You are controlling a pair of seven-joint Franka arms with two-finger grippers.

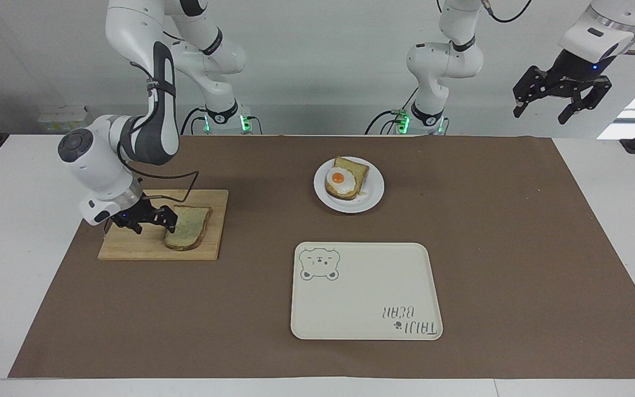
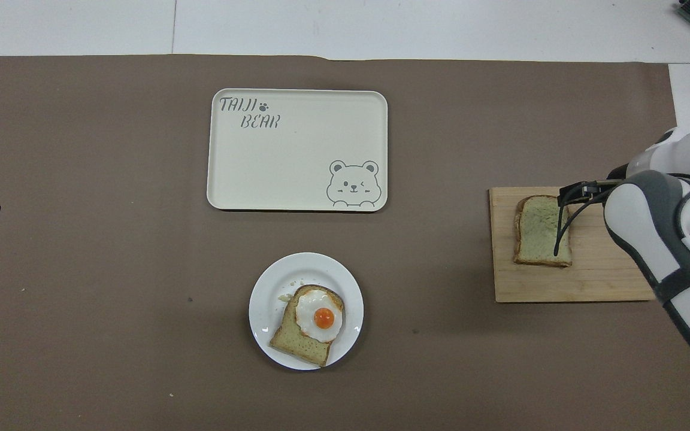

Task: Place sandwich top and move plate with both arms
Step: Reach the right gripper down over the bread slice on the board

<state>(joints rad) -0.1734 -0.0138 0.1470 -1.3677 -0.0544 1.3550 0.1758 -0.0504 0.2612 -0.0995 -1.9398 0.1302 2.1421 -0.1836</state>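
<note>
The sandwich top [image 1: 189, 230], a plain slice of pale bread, lies on a wooden cutting board [image 1: 130, 249] toward the right arm's end of the table; it also shows in the overhead view [image 2: 538, 230]. My right gripper [image 1: 144, 220] is open and low over the board, with one finger at the slice's edge. In the overhead view the right arm hides part of it. The small white plate [image 1: 373, 199] holds a bread slice with a fried egg [image 1: 344, 180] near the robots; the plate [image 2: 267, 286] also shows in the overhead view. My left gripper [image 1: 557, 102] is open, empty and raised, waiting off the left arm's end of the table.
A cream rectangular tray [image 1: 367, 298] with a bear drawing lies farther from the robots than the plate, also shown in the overhead view [image 2: 297, 155]. A brown mat [image 1: 516, 248] covers the table. The cutting board [image 2: 560, 287] has a small handle at its outer edge.
</note>
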